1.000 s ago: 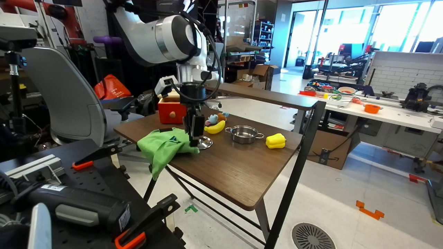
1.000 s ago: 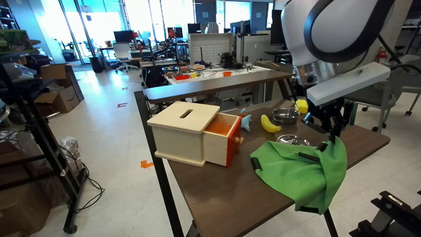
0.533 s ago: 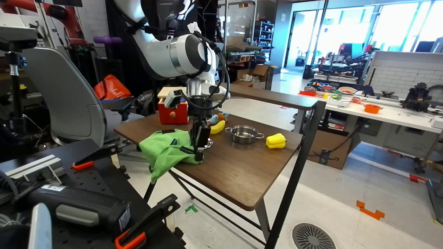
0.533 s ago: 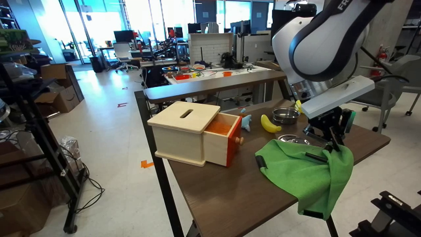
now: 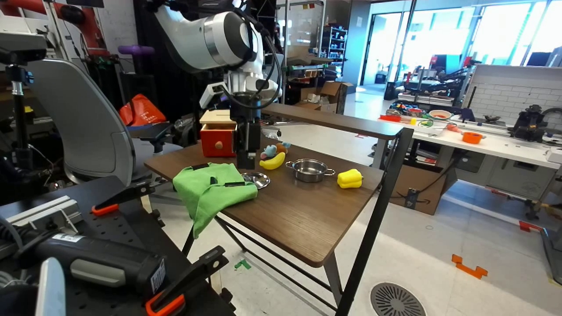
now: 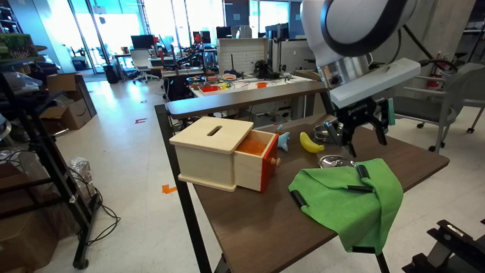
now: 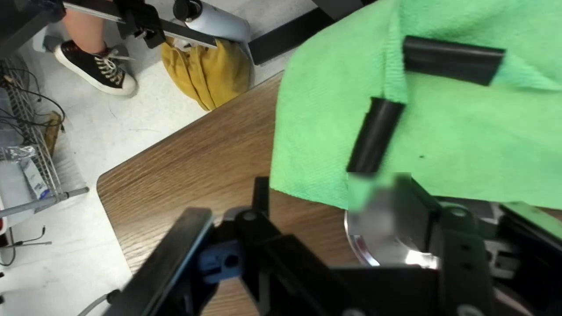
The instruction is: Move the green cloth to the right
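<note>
hanging partly off the near edge of the table [image 6: 257,227] in an exterior view, the green cloth [image 6: 343,208] lies bumpy and folded, with black strips [image 6: 360,188] on it. by its far side, the gripper [image 6: 367,148] is up in the air, spread wide, holding nothing. half a second ago it was down at the cloth, so it looks like it has just let go. that may mean the move is done, or that one more grab is needed; it is hard to tell which way "right" goes. farther back come the shiny lid [image 6: 335,161], close by the cloth, then the banana [image 6: 310,143] and the pot [image 6: 321,137], which should likely stay put.
</note>
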Available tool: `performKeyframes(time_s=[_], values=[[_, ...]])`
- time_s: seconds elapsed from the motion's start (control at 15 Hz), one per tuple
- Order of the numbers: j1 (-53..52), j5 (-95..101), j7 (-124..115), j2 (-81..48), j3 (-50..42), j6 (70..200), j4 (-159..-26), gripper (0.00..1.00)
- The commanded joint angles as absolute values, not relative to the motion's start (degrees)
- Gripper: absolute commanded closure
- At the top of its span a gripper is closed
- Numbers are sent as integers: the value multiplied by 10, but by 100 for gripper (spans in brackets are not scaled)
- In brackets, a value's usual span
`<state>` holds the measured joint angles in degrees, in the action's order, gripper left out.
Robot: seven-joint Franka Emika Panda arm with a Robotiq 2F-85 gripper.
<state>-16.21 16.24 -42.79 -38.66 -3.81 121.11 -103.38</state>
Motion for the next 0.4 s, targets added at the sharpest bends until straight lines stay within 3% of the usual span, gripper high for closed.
performKeyframes(time_s=[0.0,0.27,0.33], values=[[-156,142,-407,-270,-10,1260,-1127,0],[-148,118,-377,-202,14,1292,-1174,0],[-159,135,-401,-240,2,1272,-1134,0]])
